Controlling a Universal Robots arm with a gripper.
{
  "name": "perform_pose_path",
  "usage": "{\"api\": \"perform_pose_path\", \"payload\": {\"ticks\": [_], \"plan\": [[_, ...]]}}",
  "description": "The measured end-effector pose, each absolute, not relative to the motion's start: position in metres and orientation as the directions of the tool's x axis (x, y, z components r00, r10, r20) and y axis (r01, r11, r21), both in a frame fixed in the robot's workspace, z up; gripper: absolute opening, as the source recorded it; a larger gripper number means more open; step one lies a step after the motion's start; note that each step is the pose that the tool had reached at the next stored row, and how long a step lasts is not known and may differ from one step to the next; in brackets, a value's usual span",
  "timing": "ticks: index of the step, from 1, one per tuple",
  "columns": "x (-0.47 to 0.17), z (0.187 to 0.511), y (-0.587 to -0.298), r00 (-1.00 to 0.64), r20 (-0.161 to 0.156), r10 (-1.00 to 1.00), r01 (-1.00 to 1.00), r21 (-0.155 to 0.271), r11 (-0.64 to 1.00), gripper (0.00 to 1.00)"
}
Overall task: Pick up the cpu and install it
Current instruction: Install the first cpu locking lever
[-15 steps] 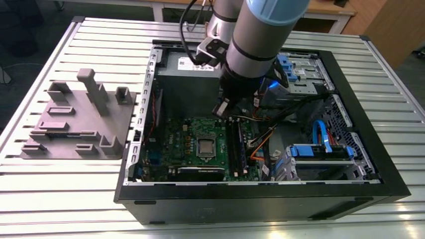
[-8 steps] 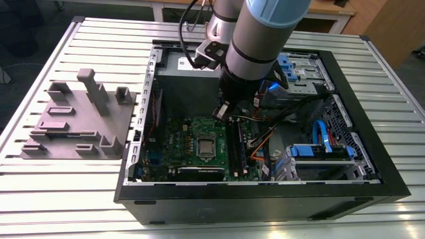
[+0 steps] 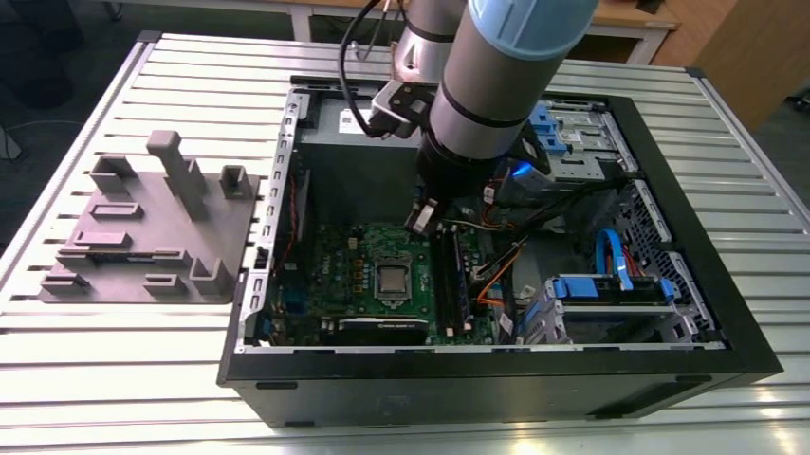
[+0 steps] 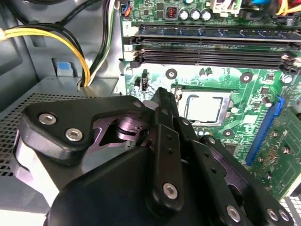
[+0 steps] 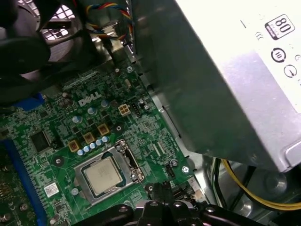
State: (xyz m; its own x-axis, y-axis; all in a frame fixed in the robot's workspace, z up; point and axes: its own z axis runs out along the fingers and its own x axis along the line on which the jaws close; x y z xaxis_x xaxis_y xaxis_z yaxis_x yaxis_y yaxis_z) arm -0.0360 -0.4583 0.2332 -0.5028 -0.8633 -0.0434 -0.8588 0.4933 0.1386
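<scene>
The cpu is a small silvery square lying flat in its socket on the green motherboard inside the open computer case. Both wrist views show it seated within the metal socket frame, cpu and cpu. My gripper hangs above the board, a short way from the socket toward the power supply. Its black fingers are pressed together with nothing between them. The fingertips sit just beside the socket's corner, apart from the chip.
A grey moulded tray rests on the slatted table at the exterior view's left. The big grey power supply box stands close to the gripper. Memory slots, yellow cables and blue drive cages crowd the case.
</scene>
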Motion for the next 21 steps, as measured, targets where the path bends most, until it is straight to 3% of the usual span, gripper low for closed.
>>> {"api": "perform_pose_path", "payload": {"ticks": [21], "plan": [[-0.0408,0.2380,-0.4616,-0.359,-0.047,-0.932,-0.927,0.130,0.351,0.10]]}}
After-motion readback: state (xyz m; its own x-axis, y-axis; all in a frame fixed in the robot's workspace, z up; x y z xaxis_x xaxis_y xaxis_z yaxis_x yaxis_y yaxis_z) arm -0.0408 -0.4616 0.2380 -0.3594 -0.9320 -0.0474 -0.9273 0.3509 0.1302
